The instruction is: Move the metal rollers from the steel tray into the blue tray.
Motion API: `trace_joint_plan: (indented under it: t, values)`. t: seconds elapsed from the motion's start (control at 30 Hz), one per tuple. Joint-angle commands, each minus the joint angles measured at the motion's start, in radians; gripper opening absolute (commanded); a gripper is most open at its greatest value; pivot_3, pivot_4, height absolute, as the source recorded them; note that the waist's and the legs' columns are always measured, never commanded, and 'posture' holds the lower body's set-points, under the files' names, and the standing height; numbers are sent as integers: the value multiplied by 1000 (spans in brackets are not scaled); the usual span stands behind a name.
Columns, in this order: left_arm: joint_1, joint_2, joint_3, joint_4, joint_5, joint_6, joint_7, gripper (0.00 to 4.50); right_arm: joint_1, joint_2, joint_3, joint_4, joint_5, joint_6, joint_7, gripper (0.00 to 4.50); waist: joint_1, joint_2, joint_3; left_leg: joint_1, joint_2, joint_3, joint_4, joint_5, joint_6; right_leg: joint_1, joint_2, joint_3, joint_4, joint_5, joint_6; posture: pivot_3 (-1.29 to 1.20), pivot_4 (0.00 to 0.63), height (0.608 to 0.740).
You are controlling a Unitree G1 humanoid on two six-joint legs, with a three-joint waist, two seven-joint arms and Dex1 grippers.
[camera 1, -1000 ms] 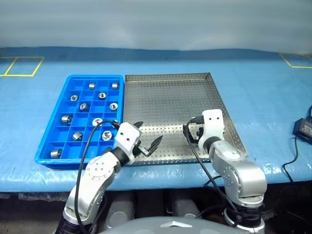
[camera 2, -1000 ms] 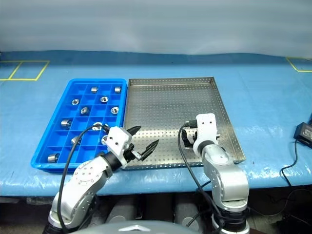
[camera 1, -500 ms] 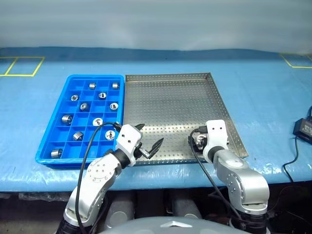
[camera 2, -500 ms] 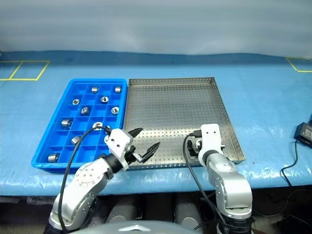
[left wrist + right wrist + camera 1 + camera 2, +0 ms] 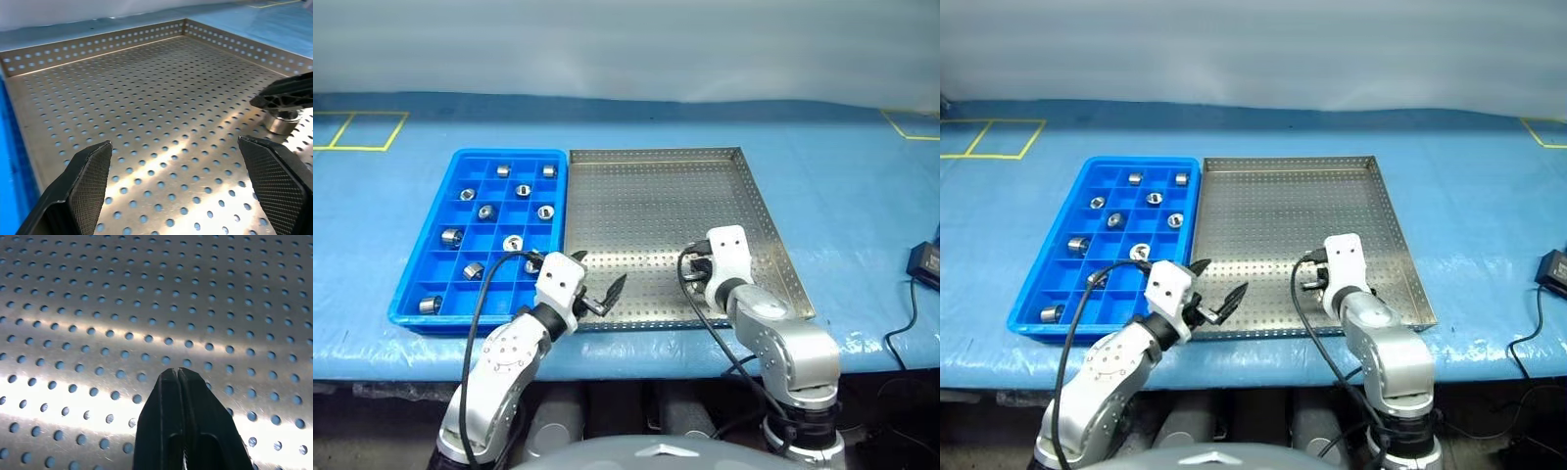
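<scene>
Surface: blue table cover (image 5: 842, 176) against a pale wall; yellow tape (image 5: 352, 149) marks squares at its far corners.
Landmark: steel tray (image 5: 656, 206), perforated floor, low rim, centre of the table.
Blue tray (image 5: 509, 152): touching the steel tray's left rim, long sides parallel.
Rollers, sorted (image 5: 545, 212): about ten, scattered singly among the blue tray's compartments.
Left gripper (image 5: 601, 272): over the steel tray's near-left corner, fingers spread wide, nothing between them.
Roller, unsorted (image 5: 282, 122): one on the steel tray's floor toward its near-right part; stands on end, axis upright.
Right gripper (image 5: 178, 377): over the steel tray's near-right part, pointing down at the floor; fingers clenched tight together with nothing seen between them.
Key relation: the roller sits just beside the right gripper's tips, partly under one black finger, and well across the steel tray from the left gripper; the right arm is clearly nearer.
Judgement: the fingers probably must part and straddle the roller before any lift.
Adapter (image 5: 925, 259): black, well right of the steel tray, with cable.
</scene>
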Motion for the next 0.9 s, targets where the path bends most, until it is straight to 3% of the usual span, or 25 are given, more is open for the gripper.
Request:
trace_joint_plan:
  t: [0.03,0.23,0.27,0.33,0.5,0.73,0.9]
  values:
    - [6,-45,76,-78,9,-39,76,4500,-81,17,50,1,34,-35,37,15,10,0,0,0,0,0,0,0,0,0,0,0,0,0,0,324,150,740]
    - [61,-61,124,-131,16,-35,108,4500,-166,4,94,35,72,-93,106,15,59,0,0,-1,-1,-2,-1,0,0,0,0,-2,-1,2,3,371,150,740]
    - [68,-59,123,-134,17,-34,109,4500,-166,7,80,40,72,-93,101,184,70,-1,0,-1,-1,-3,-1,0,0,0,-1,-3,-1,2,3,370,150,740]
    - [75,-59,118,-136,19,-35,109,4500,-159,-2,54,44,62,-85,83,577,85,0,0,-2,-2,-3,-1,0,0,0,-2,-3,-1,2,3,363,150,740]
    - [42,-55,97,-114,13,-29,90,4500,-109,-34,-41,-8,42,-6,33,2207,100,0,0,-2,-2,-2,1,0,1,0,-2,-3,-2,0,-1,304,150,740]
    - [-21,-46,67,-62,-2,-21,46,4500,-47,-52,-136,-130,42,118,7,4485,69,0,0,-2,-1,-2,0,0,1,0,-2,-2,-1,-1,-1,206,150,740]
    - [-61,-44,53,-27,-6,-21,19,4500,9,-43,-180,-169,37,168,-8,4485,39,0,0,-2,-1,-2,0,0,1,0,-1,-2,-1,0,-1,150,150,740]
